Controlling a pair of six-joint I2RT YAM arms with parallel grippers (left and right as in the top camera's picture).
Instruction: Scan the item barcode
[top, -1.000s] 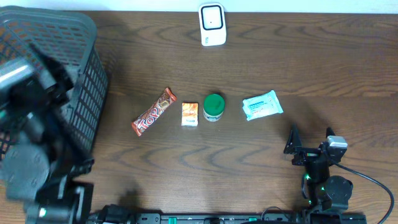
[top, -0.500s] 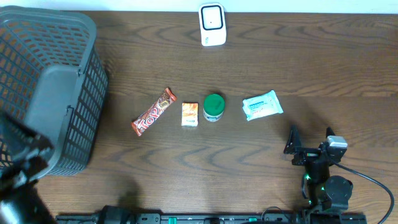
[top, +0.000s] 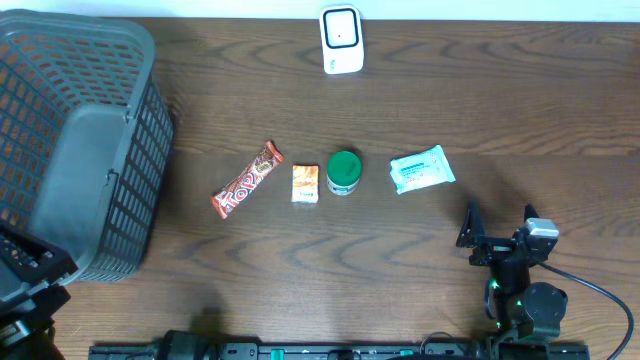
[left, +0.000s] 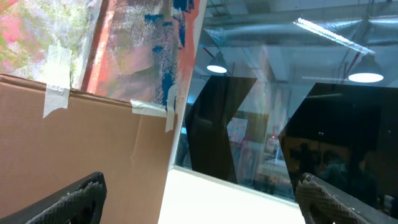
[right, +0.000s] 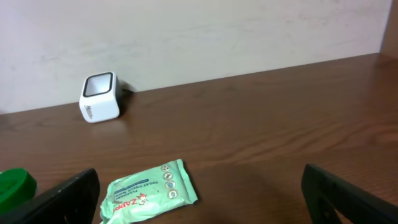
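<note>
Items all sitting in a row mid-table, nothing grabbed

Chocolate bar (top: 247, 180), small orange box (top: 305, 184), green-lidded jar (top: 344, 172) and wipes packet (top: 421, 169) are lined up left to right on the wooden table (top: 500, 100). Each is just beside the next but not touching as far as I can see, and the bar lies at an angle. White scanner (top: 341, 39) stands well apart from them at the far edge, by the wall. Grey mesh basket (top: 150, 150) takes up the left side. Right gripper (right: 202, 193) sits low near the front edge, jaws spread wide and empty, facing the wipes packet and scanner. Left gripper (left: 205, 199) is tipped up away from the table, its camera seeing only cardboard and windows, jaws spread wide too with nothing between them.
</note>
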